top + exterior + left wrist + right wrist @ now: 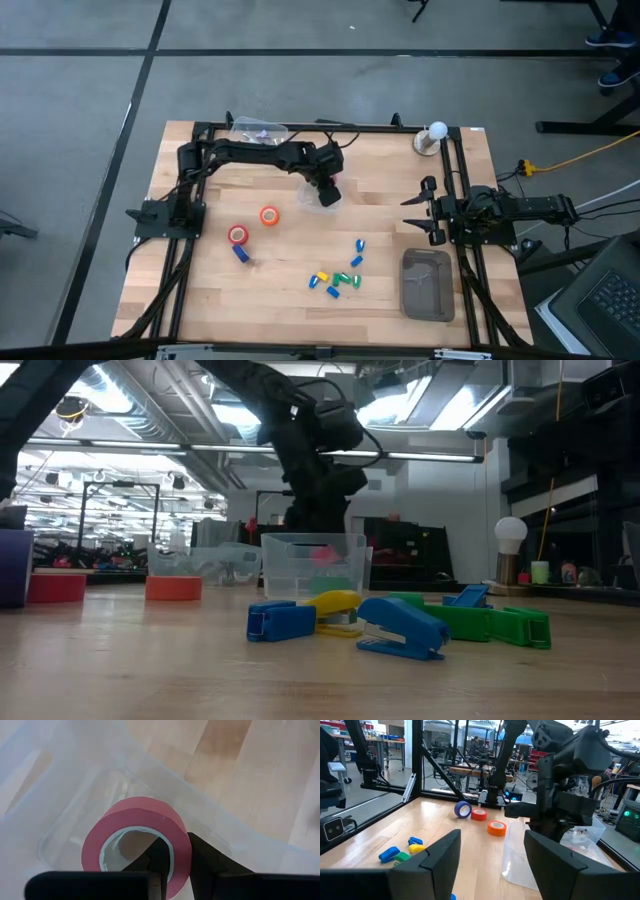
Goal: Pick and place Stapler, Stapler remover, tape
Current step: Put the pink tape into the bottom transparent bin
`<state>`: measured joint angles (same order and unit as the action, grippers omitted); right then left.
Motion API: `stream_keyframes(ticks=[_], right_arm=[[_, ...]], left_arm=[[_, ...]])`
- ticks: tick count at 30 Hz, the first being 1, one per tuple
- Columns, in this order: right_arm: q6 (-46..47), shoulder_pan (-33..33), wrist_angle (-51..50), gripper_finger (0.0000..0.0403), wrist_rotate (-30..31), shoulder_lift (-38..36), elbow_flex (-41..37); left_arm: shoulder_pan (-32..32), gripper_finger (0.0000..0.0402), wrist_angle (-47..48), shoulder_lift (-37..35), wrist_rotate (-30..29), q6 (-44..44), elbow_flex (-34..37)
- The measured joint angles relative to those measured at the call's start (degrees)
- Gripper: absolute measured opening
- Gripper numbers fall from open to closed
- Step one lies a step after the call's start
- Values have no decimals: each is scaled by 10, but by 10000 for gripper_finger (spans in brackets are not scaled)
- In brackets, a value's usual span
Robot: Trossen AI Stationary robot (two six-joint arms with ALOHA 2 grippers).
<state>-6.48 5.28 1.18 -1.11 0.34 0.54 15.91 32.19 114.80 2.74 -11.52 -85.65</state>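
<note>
The left gripper (175, 865) has a pink tape roll (137, 837) pinched through its wall, one finger inside the pale core and one outside, and it hangs right over a clear bin (318, 190) near the middle of the table, toward the far edge. That through-the-ring grip looks chosen to keep the roll from slipping, and the position suggests a drop into the bin comes next.

Out on the table (200, 300), a red roll (238, 235) and an orange roll (269, 216) lie side by side toward the left edge, with a blue roll just beside the red one. So four rolls show in all.

Toward the near edge sits a loose cluster of small staplers and removers (337, 280): blue, yellow and green, roughly seven, too small to split by kind.

The right gripper (490, 855) waits at the right edge, fingers spread and empty, beside a grey tray (428, 285) near the right corner.
</note>
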Motion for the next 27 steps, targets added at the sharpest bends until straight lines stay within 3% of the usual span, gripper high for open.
stream_keyframes(ticks=[12, 27], right_arm=[[0, 0, 0, 225, 0, 0, 0], [0, 0, 0, 225, 0, 0, 0]], left_arm=[[0, 50, 6, 1, -5, -25, 0], [0, 108, 6, 1, -7, -40, 1]])
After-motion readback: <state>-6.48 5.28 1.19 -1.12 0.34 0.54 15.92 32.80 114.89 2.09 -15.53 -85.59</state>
